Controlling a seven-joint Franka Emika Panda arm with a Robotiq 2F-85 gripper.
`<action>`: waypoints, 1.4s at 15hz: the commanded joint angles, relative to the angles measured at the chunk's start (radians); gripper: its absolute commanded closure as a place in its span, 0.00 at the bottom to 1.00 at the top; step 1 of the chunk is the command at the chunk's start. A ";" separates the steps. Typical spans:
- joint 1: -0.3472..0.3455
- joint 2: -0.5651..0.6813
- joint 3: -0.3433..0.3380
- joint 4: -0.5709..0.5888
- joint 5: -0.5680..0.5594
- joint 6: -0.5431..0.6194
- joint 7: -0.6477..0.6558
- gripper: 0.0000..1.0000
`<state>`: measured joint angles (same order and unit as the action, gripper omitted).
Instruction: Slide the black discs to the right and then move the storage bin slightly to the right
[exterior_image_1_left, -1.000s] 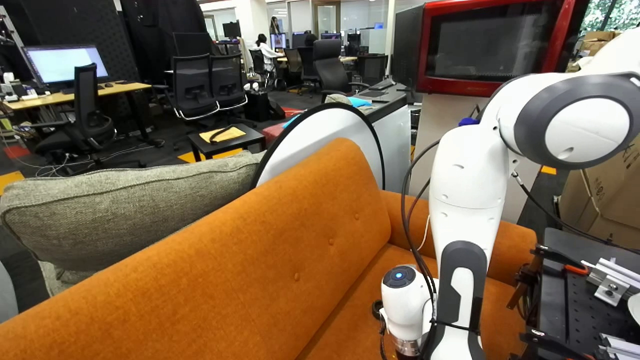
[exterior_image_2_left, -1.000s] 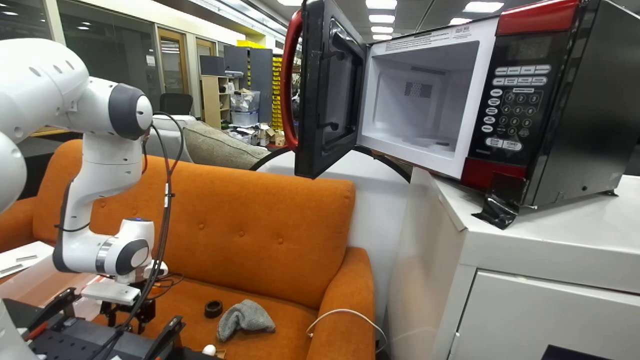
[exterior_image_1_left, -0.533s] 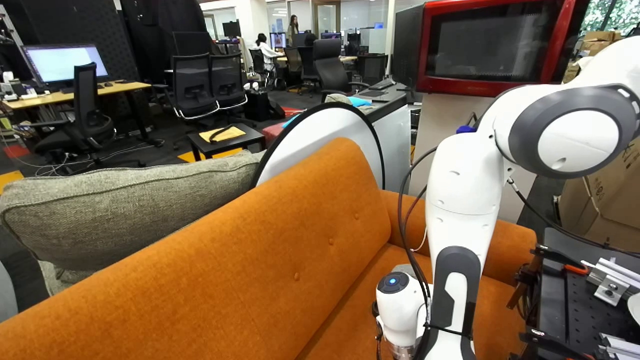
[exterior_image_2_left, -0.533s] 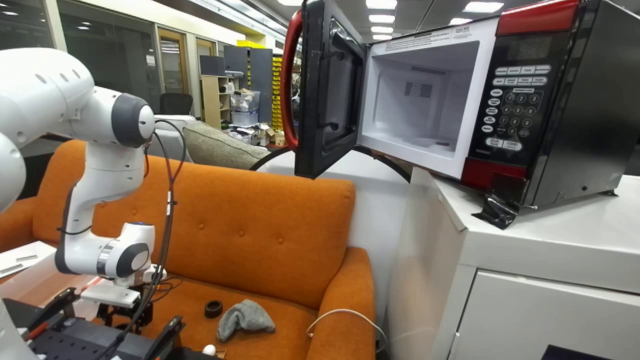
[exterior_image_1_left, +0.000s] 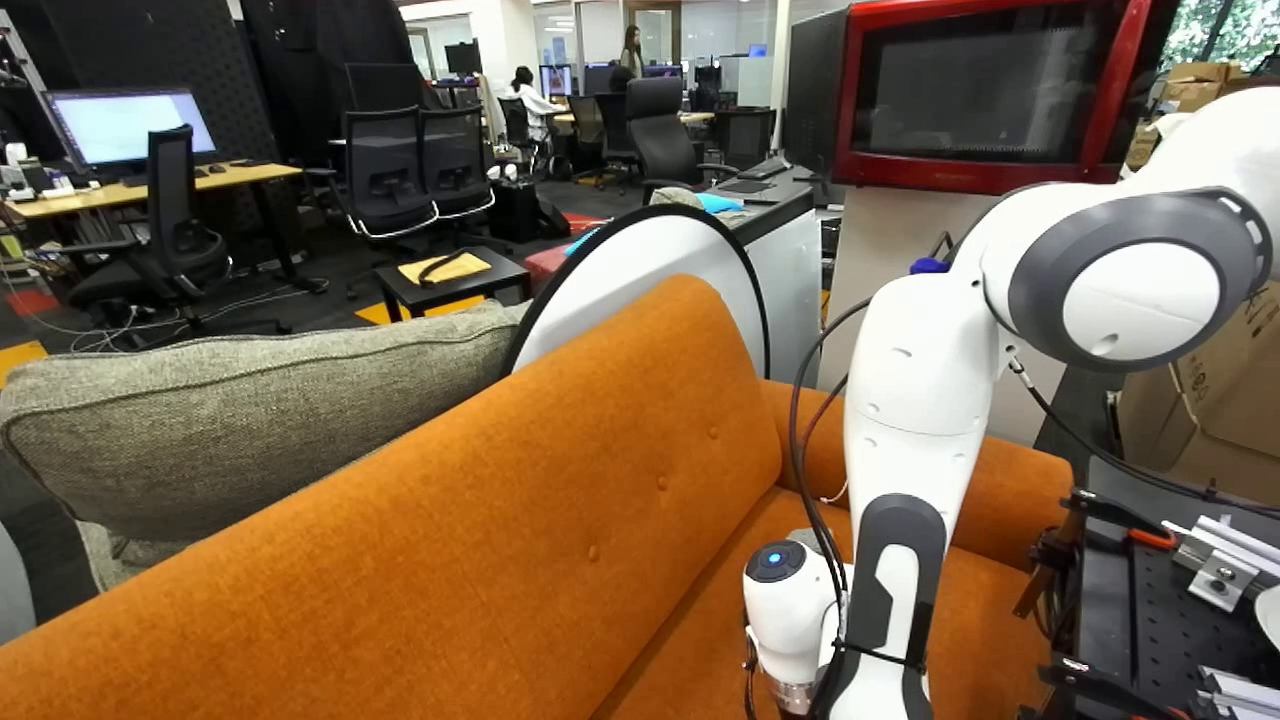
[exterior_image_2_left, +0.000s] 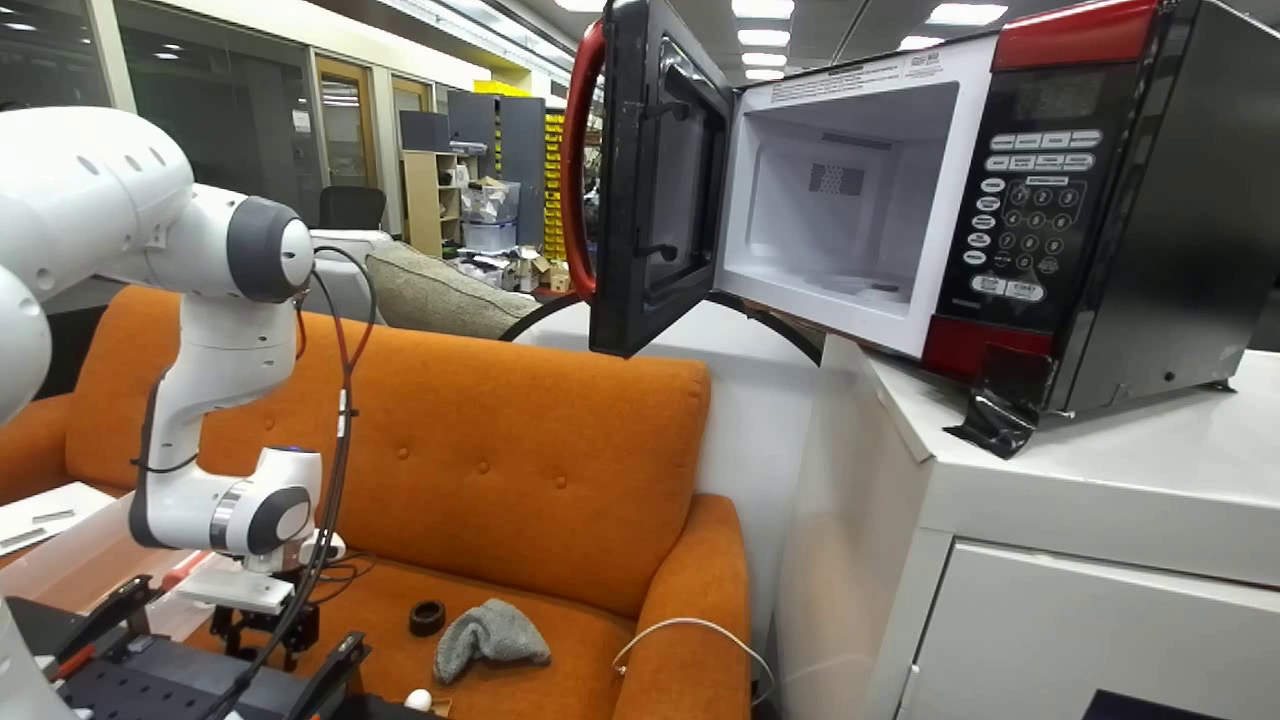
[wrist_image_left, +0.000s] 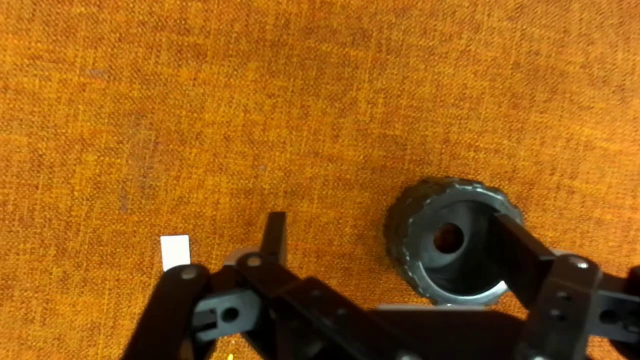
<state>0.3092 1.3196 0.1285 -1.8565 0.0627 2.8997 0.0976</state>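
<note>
In the wrist view a black disc, thick and ring-like with a hole in its middle, lies on the orange sofa seat. My gripper stands open above it. The right finger overlaps the disc's right side in this view; whether they touch I cannot tell. The left finger is well apart from it. In an exterior view a black disc sits on the seat, to the right of my gripper. What looks like the storage bin, translucent and rectangular, is at the far left, partly hidden by the arm.
A grey cloth lump and a small white round object lie right of the gripper. A black bench with clamps stands in front. Orange backrest rises behind. A small white piece lies near the left finger.
The arm has come down a little and shifted slightly to the right in an exterior view, taking the gripper with it. The disc beside the cloth has not moved.
</note>
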 joint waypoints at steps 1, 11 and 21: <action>-0.011 0.013 -0.004 0.028 -0.019 -0.037 -0.008 0.00; -0.013 0.040 -0.001 0.060 -0.033 -0.046 -0.013 0.70; 0.004 0.023 -0.023 0.051 -0.022 -0.030 0.020 0.96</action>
<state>0.3101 1.3472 0.1204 -1.8073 0.0449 2.8770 0.1001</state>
